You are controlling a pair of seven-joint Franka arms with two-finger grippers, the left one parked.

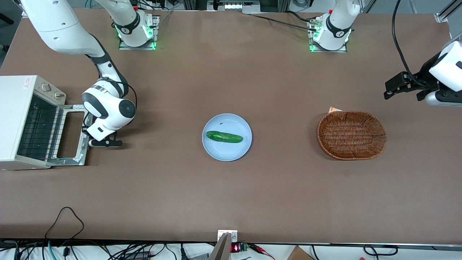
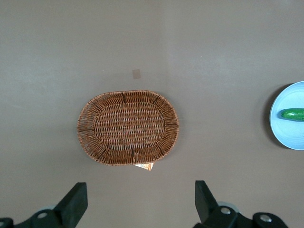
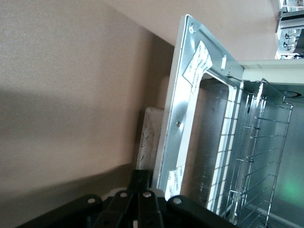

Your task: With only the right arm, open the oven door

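Nearest the front camera among the things on the table (image 1: 231,202) is the blue plate (image 1: 216,151) with a cucumber (image 1: 224,137) lying across it, and level with it toward the parked arm's end sits an empty wicker basket (image 1: 351,135). At the working arm's end stands the oven (image 1: 16,119), and its job looks nearly finished: the oven door (image 1: 70,134) is swung down until it lies about flat in front of the cavity, so the wire rack (image 1: 38,131) inside shows plainly. In the right wrist view the door's metal inner face (image 3: 183,118) and the pale bar handle (image 3: 148,137) along its outer edge fill the frame, with the rack (image 3: 261,156) seen through the opening. The right arm (image 1: 108,108) bends low, and its gripper (image 1: 105,142) sits just beside the handle edge of the door, close to the table. The fingers are closed; whether they are pinched on anything thin cannot be told. By my judgement the opening itself is done; what remains, if anything, is for the arm to come clear of the door.
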